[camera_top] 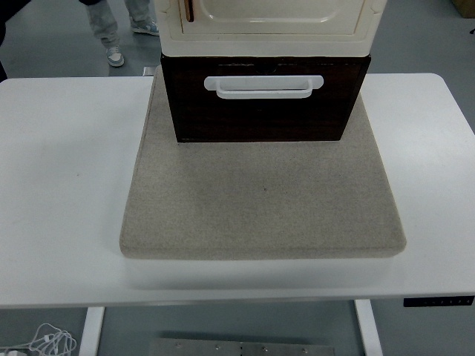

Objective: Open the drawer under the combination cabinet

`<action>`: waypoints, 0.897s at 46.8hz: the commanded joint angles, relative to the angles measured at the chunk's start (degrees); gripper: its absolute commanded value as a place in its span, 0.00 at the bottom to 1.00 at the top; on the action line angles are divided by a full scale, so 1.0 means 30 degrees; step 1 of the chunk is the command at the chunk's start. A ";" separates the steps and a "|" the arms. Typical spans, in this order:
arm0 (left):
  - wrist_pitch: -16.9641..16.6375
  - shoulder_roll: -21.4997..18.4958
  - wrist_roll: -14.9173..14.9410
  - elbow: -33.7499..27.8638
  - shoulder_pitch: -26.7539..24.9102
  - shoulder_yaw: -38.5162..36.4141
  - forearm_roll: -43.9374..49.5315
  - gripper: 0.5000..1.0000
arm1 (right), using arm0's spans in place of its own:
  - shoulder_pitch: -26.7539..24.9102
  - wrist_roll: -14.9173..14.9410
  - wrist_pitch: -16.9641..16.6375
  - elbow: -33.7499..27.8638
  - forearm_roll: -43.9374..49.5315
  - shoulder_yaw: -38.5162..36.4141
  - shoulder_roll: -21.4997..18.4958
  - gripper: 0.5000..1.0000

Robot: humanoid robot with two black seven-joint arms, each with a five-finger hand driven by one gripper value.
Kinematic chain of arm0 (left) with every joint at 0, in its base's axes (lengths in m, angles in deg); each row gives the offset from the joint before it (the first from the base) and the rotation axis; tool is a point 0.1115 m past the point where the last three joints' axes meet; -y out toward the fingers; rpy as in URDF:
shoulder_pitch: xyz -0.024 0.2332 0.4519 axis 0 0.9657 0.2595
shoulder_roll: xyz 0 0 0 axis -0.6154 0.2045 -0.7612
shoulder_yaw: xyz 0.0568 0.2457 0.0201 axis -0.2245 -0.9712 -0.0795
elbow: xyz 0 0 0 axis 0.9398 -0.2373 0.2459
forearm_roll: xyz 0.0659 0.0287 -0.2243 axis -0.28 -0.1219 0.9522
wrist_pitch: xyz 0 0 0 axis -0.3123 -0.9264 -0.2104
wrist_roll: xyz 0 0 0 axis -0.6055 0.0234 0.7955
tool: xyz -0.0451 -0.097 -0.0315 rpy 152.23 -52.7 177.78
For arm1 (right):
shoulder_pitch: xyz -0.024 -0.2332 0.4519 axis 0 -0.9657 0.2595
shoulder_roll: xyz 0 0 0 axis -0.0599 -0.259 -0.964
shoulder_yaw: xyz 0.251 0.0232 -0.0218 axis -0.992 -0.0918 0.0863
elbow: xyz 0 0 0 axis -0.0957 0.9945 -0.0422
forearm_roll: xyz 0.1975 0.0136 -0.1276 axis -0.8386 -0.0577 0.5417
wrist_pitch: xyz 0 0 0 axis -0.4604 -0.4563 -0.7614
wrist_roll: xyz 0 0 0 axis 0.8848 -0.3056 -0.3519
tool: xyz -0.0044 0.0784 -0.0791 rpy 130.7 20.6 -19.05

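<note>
A dark brown wooden drawer [263, 111] with a white bar handle [263, 86] faces me at the back of the table, closed flush under a cream cabinet [271, 26]. The cabinet's upper door carries a small brown handle [189, 9] at its left. Both stand on a beige felt mat [263, 196]. Neither of my hands shows in the head view.
The white table [67, 185] extends well to the left and right of the mat. A person's legs and sneakers [113, 44] stand on the floor beyond the far left corner. A dark shape [4, 33] sits at the upper left edge. Cables [48, 341] lie on the floor below.
</note>
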State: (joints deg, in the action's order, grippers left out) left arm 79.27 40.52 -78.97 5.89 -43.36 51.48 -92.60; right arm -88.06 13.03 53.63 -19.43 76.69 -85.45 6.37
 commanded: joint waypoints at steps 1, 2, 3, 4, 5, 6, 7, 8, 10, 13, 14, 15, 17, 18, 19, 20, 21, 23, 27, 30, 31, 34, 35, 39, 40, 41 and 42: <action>0.0132 0.0020 -0.0023 -0.0146 -0.0550 -0.1544 -0.0012 1.00 | 0.0001 0.0000 0.0000 -0.0001 -0.0001 0.0000 0.0000 0.85; 0.0162 0.0020 0.0006 -0.0205 -0.0639 -0.1808 -0.0012 1.00 | 0.0001 0.0000 0.0000 -0.0001 -0.0001 0.0000 0.0000 0.85; 0.0220 0.0020 0.0006 -0.0263 -0.0756 -0.2100 -0.0041 1.00 | 0.0001 0.0000 0.0000 -0.0001 -0.0001 0.0000 0.0000 0.85; 0.0308 0.0020 0.0006 -0.0293 -0.0873 -0.2364 -0.0070 1.00 | 0.0001 0.0000 0.0000 -0.0001 -0.0001 0.0000 0.0000 0.85; 0.0367 0.0020 0.0006 -0.0322 -0.0990 -0.2686 -0.0099 1.00 | 0.0001 0.0000 0.0000 -0.0001 -0.0001 0.0000 0.0000 0.85; 0.0425 0.0020 0.0006 -0.0323 -0.1165 -0.3008 -0.0129 1.00 | 0.0001 0.0000 0.0000 -0.0001 -0.0001 0.0000 0.0000 0.85; 0.0455 0.0020 0.0035 -0.0381 -0.1370 -0.3417 -0.0129 1.00 | 0.0001 0.0000 0.0000 -0.0001 -0.0001 0.0000 0.0000 0.85; 0.0484 0.0020 0.0036 -0.0468 -0.1604 -0.3915 -0.0158 1.00 | 0.0001 0.0000 0.0000 -0.0001 -0.0001 0.0000 0.0000 0.85; 0.0514 0.0020 0.0123 -0.0644 -0.2247 -0.4852 -0.0158 1.00 | 0.0001 0.0000 0.0000 -0.0001 -0.0001 0.0000 0.0000 0.85; 0.0543 -0.0009 0.0299 -0.1054 -0.3127 -0.6405 -0.0158 1.00 | 0.0001 0.0000 0.0000 -0.0001 -0.0001 0.0000 0.0000 0.85; 0.0572 -0.0009 0.0386 -0.1200 -0.3420 -0.6845 -0.0158 1.00 | 0.0001 0.0000 0.0000 -0.0001 -0.0030 0.0000 0.0000 0.85; 0.0630 -0.0009 0.0474 -0.1288 -0.3626 -0.7226 -0.0129 1.00 | 0.0001 0.0000 0.0000 -0.0001 -0.0001 0.0000 0.0000 0.85; 0.0893 -0.0009 0.0592 -0.1377 -0.4036 -0.7872 -0.0129 1.00 | 0.0001 0.0000 0.0000 -0.0001 -0.0001 0.0000 0.0000 0.85; 0.1040 -0.0009 0.0650 -0.1377 -0.4183 -0.8136 -0.0129 1.00 | 0.0001 0.0000 0.0000 -0.0001 -0.0001 0.0000 0.0000 0.86; 0.1157 -0.0009 0.0709 -0.1377 -0.4329 -0.8370 -0.0158 1.00 | 0.0001 0.0000 0.0000 -0.0001 -0.0001 0.0000 0.0000 0.85; 0.1245 -0.0009 0.0768 -0.1377 -0.4476 -0.8605 -0.0158 1.00 | 0.0001 0.0000 0.0000 -0.0001 -0.0001 0.0000 0.0000 0.85; 0.1362 -0.0009 0.0826 -0.1377 -0.4622 -0.8810 -0.0158 1.00 | 0.0001 0.0000 0.0000 -0.0001 -0.0001 0.0000 0.0000 0.85; 0.1509 -0.0009 0.1031 -0.1319 -0.5003 -0.9279 -0.0275 1.00 | 0.0001 0.0000 0.0000 -0.0030 -0.0001 0.0000 0.0000 0.85; 0.1685 -0.0009 0.1470 -0.1260 -0.5735 -1.0304 -0.0743 1.00 | 0.0001 0.0000 0.0000 -0.0001 -0.0001 0.0000 0.0000 0.85; 0.1832 0.0020 0.1617 -0.1260 -0.6175 -1.1095 -0.0978 1.00 | 0.0001 0.0000 0.0000 -0.0001 -0.0001 0.0000 0.0000 0.85; 0.1861 0.0049 0.1647 -0.1260 -0.6264 -1.1358 -0.1008 1.00 | 0.0001 0.0000 0.0000 -0.0001 -0.0001 0.0000 0.0000 0.85; 0.1861 0.0137 0.1793 -0.1201 -0.6527 -1.1974 -0.1125 1.00 | 0.0001 0.0000 0.0000 -0.0001 -0.0001 0.0000 0.0000 0.85; 0.1861 0.0166 0.1852 -0.1143 -0.6615 -1.2150 -0.1125 1.00 | 0.0001 0.0000 0.0000 -0.0001 -0.0001 0.0000 0.0000 0.85; 0.1861 0.0284 0.2436 -0.0967 -0.6908 -1.2708 -0.1125 1.00 | 0.0001 0.0000 0.0000 -0.0001 -0.0001 0.0000 0.0000 0.85; 0.1861 0.0313 0.2641 -0.0967 -0.6909 -1.2767 -0.1096 1.00 | 0.0001 0.0000 0.0000 -0.0001 -0.0001 0.0000 0.0000 0.85; 0.1861 0.0313 0.2875 -0.0967 -0.6909 -1.2767 -0.1096 1.00 | 0.0001 0.0000 0.0000 -0.0001 -0.0001 0.0000 0.0000 0.85; 0.1861 0.0342 0.3081 -0.0909 -0.6909 -1.2767 -0.1096 1.00 | 0.0001 0.0000 0.0000 -0.0001 -0.0001 0.0000 0.0000 0.85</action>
State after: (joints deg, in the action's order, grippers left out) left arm 84.86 41.40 -71.54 2.95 -63.99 13.43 -95.99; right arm -88.06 13.03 53.63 -19.43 76.67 -85.44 6.37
